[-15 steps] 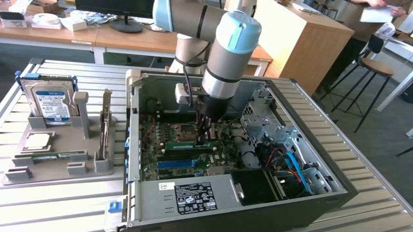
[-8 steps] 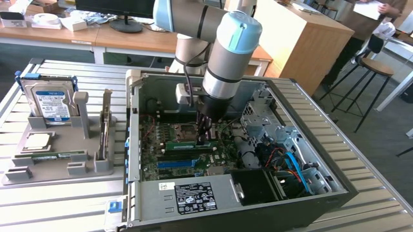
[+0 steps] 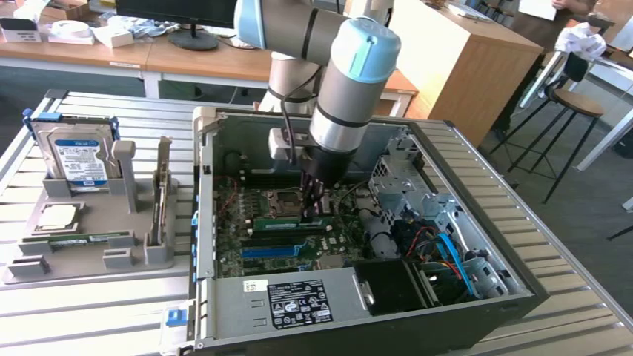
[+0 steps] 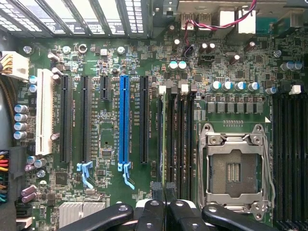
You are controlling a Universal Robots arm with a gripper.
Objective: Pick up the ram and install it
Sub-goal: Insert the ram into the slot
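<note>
Inside the dark computer case (image 3: 445,334), my pincer (image 3: 319,210) is clenched on the thin green circuit-board ram stick (image 3: 287,221) at the black memory slots (image 4: 185,139). It looks light, stiff and fragile, so its top edge, mid-length, suits best.

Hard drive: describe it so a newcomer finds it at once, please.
On the exterior view's left, beside the open computer case, lies a grey tray. The hard drive stands upright at its far end. It alone is a boxy silver block with a blue-white label.

Wooden desks (image 3: 89,55) line the back, a tall wooden cabinet (image 3: 465,67) and a stool (image 3: 577,104) stand on grey floor (image 3: 603,211)
</note>
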